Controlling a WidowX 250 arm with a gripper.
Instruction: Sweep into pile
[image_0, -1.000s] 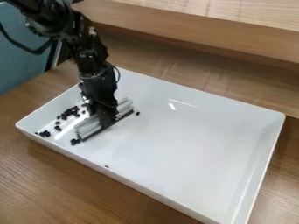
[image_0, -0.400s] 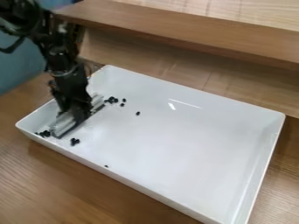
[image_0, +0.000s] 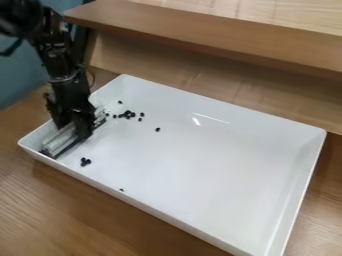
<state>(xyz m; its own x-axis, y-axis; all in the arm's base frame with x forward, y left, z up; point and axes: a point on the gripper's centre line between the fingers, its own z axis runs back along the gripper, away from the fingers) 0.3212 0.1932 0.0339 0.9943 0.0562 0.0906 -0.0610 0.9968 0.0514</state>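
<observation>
Gripper (image_0: 80, 131) low inside the left end of the white tray (image_0: 220, 150); fingers clamped on a grey sweeper (image_0: 61, 140) with a dark lower edge. Sweeper sits aslant, beside the tray's left wall. Loose cluster of black pieces (image_0: 127, 115) near its upper end, small clump (image_0: 85, 162) near its lower end. A few strays apart. Tray on wooden worktop (image_0: 87, 215).

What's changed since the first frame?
Gripper and sweeping tool shifted toward the picture's left end of the tray. A black cluster now shows right of the tool. No grab or release seen. Tray and small front clump unchanged.
</observation>
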